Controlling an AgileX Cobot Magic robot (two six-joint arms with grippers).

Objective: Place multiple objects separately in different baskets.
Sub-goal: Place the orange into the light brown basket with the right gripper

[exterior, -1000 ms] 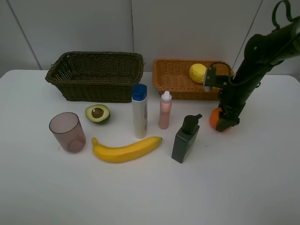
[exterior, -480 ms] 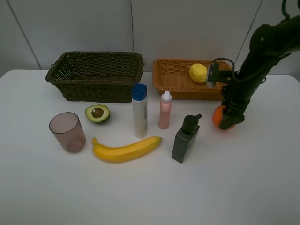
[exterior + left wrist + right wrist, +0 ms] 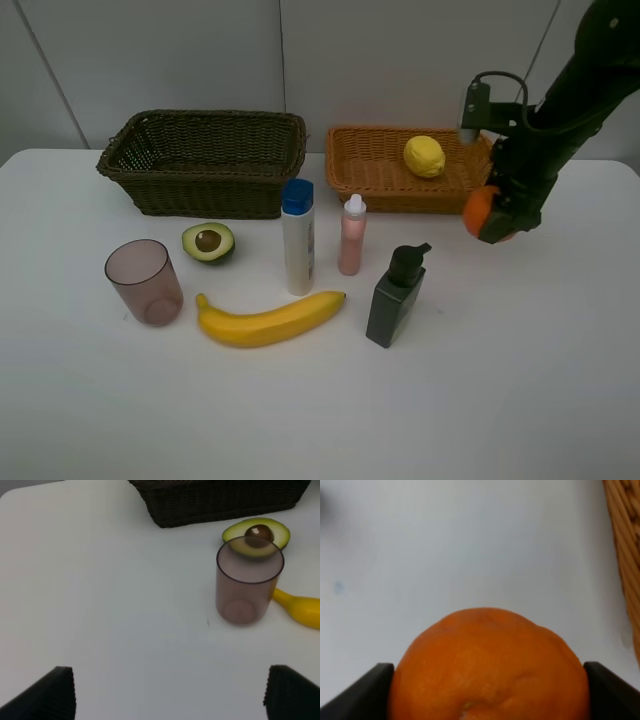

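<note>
The right pincer (image 3: 497, 215) is clenched on the round orange fruit (image 3: 478, 210), one finger on each side of it. As far as I can judge it holds the fruit raised off the white tabletop (image 3: 520, 400), just beside the right end of the shallow orange-tan wicker basket (image 3: 370, 178) and not yet over it. That basket stands at the tabletop's far edge, right of the middle, and a yellow lemon (image 3: 424, 156) already lies inside it. Its neighbour along the far edge, the deeper dark olive-brown wicker basket (image 3: 200, 195), shows nothing inside. So I'd call the job barely begun: one thing delivered, one in the air, six waiting. Those six sit in the middle of the tabletop in front of the baskets: a translucent mauve plastic cup (image 3: 145, 282) nearest the left edge, a halved green avocado (image 3: 208, 242) just behind it, a long yellow banana (image 3: 270, 320), a tall white bottle with a blue cap (image 3: 298, 238), a small pink bottle (image 3: 352, 236) and a dark green pump bottle (image 3: 395, 297). The left pincer (image 3: 167, 695) hangs released, fingers wide, over bare tabletop on the left side, with the cup a little ahead of it and nothing between its fingers.
</note>
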